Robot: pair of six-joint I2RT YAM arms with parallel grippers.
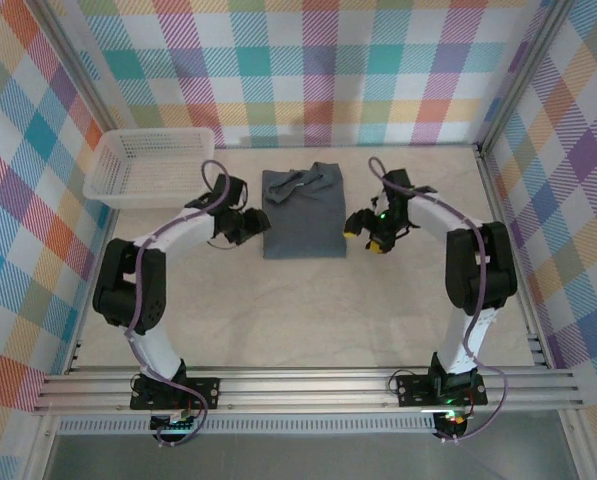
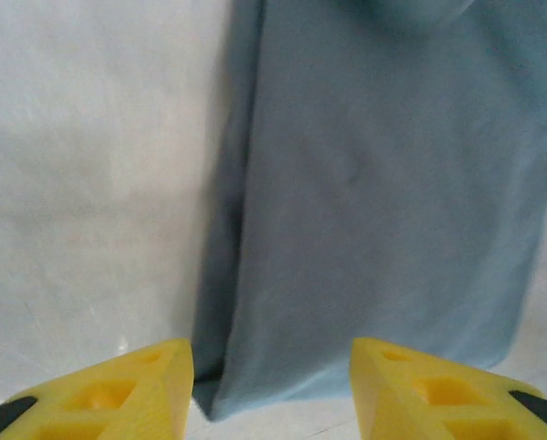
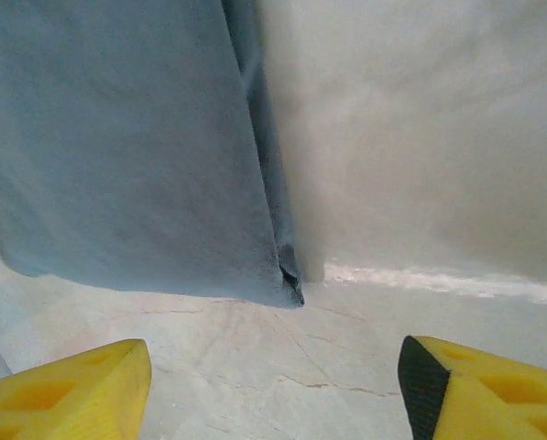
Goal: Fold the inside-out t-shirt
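You are looking at both arms reaching in from the near edge of the bench (image 1: 278,320). Your left gripper (image 2: 271,344) is hanging released just beside the left edge of the t-shirt (image 1: 303,215), grasping nothing. Your right gripper (image 3: 274,344) is gaping wide near the shirt's right edge, also holding nothing. Between them the dark grey t-shirt is lying folded into a rectangle mid-bench. Farther back on the left, a white basket (image 1: 153,165) is sitting apart from it

Slate-grey t-shirt (image 1: 303,215), white mesh basket (image 1: 153,131), cream marbled table (image 1: 298,310) (walls (image 1: 328,60) in pastel plaid)
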